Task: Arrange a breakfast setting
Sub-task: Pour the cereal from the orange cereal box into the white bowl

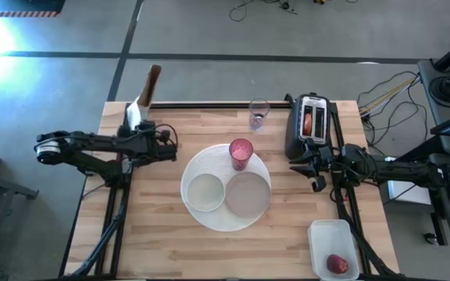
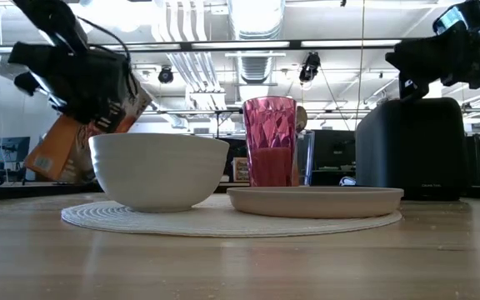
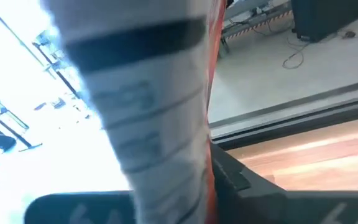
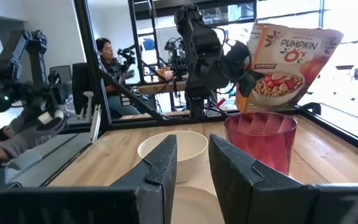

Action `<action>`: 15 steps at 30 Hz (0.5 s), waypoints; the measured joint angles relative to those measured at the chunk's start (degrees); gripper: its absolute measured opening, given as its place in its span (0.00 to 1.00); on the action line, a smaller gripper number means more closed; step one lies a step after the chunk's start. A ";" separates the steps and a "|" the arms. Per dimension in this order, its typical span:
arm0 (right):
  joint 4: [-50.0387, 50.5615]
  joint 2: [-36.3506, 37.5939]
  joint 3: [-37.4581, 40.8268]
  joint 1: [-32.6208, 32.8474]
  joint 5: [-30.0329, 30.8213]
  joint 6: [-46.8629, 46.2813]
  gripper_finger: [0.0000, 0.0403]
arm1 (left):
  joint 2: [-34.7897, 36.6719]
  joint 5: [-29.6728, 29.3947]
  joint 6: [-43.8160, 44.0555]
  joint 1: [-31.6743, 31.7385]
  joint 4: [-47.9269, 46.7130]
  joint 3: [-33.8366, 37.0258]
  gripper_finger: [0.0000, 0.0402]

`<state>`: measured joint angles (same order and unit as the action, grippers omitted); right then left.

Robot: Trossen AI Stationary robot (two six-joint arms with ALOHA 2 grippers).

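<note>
The table [image 1: 155, 234] is of light wood and stands on a grey floor; behind it, in the low view, there is a workshop with ceiling lamps and pipes. In the middle of the table lies one large round white placemat [image 1: 209, 165], which I take as landmark. On this placemat stand three things: one small white bowl [image 1: 205, 192] on the left part, one small grey plate [image 1: 248, 194] on the right part, and one pink tumbler [image 1: 241, 153] at the far edge. Behind the white placemat, near the far edge of the table, stands one clear glass [image 1: 258, 114]. To the right of the placemat is one black toaster [image 1: 309, 125] with something reddish in its slot. At the near right corner, well apart from the placemat, is one clear container [image 1: 333, 246] with one red apple [image 1: 336, 264] inside.

The left gripper [image 1: 135, 125] is to the left of the placemat, above the table, and its jaws are closed on one cereal box [image 4: 288, 59], which is tilted. The right gripper [image 4: 191, 163] hovers between the placemat and the toaster; its jaws stand narrow and hold nothing.
</note>
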<state>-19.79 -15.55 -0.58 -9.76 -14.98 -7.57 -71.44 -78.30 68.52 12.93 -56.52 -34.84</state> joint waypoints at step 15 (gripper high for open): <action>0.42 0.00 0.02 0.02 -0.09 1.76 0.21 | 0.65 2.02 -3.86 -11.78 -32.54 -27.74 0.00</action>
<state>-19.37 -15.55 -0.56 -9.74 -15.07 -5.81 -70.79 -76.29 64.66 1.15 -89.06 -62.58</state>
